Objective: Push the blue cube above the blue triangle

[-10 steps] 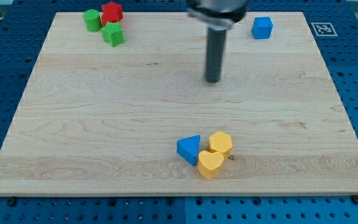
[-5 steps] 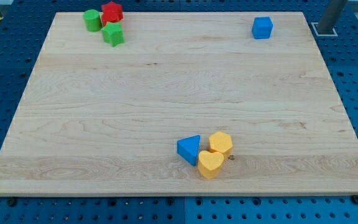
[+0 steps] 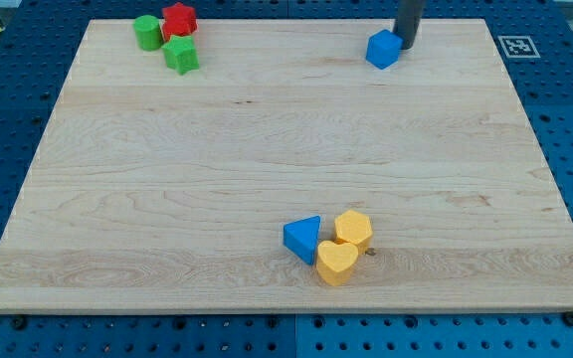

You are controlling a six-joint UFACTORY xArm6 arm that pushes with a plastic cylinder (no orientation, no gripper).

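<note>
The blue cube [image 3: 383, 48] lies near the view's top edge of the wooden board [image 3: 217, 179], right of centre, turned slightly. My tip [image 3: 405, 44] stands right against the cube's upper right side. The blue triangle [image 3: 303, 239] lies far below, near the view's bottom, a little left of the cube's column.
A yellow hexagon [image 3: 353, 229] and a yellow heart [image 3: 337, 263] touch the blue triangle's right side. A green cylinder [image 3: 148, 32], a red star [image 3: 179, 19] and a green block [image 3: 181, 56] cluster at the top left. A marker tag [image 3: 516, 46] sits off the board's top right corner.
My tip went from the board's upper middle out past the top right corner, then back to the cube's right side. The blue cube has slid left and turned a little.
</note>
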